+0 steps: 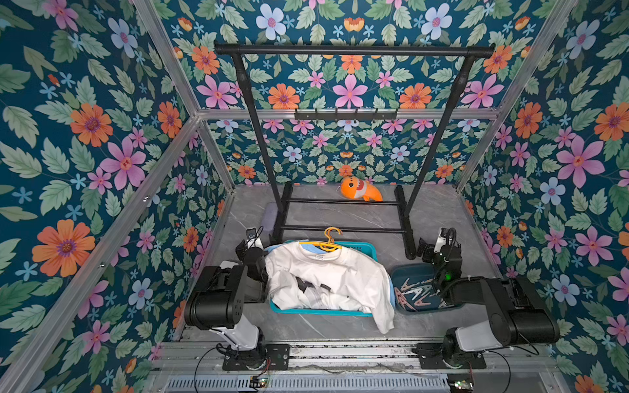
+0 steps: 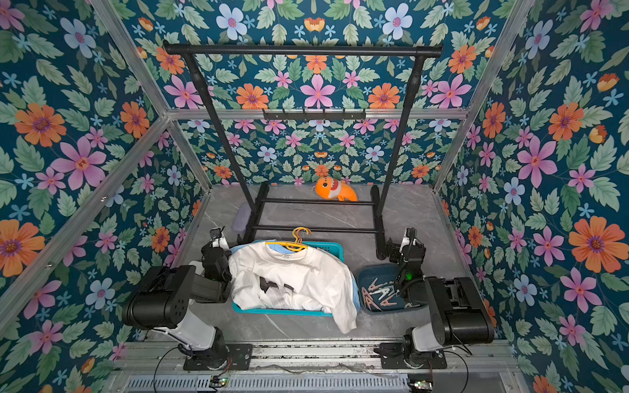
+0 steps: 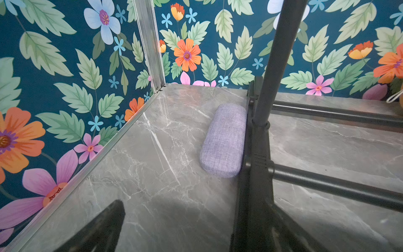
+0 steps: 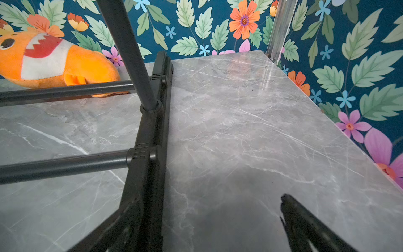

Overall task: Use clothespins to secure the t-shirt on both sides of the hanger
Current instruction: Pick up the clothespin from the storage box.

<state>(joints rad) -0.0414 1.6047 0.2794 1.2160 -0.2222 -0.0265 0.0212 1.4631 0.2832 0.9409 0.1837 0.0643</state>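
A white t-shirt (image 1: 323, 279) (image 2: 289, 279) lies crumpled in a teal basket (image 1: 366, 249), with a yellow hanger (image 1: 329, 241) (image 2: 298, 239) at its collar. Several pale clothespins (image 1: 413, 293) (image 2: 379, 293) lie in a dark blue tray (image 1: 408, 272) to the basket's right. My left gripper (image 1: 242, 250) (image 3: 185, 231) rests left of the basket, open and empty over bare table. My right gripper (image 1: 424, 250) (image 4: 207, 229) sits behind the tray, beside the rack's foot, also open and empty. Neither wrist view shows the shirt, hanger or clothespins.
A black clothes rack (image 1: 354, 50) stands behind the basket, its base bars (image 4: 65, 165) running across the marble table. An orange plush fish (image 1: 360, 189) (image 4: 54, 63) lies at the back. A lilac fabric case (image 3: 224, 139) rests against the rack's left foot. Floral walls enclose three sides.
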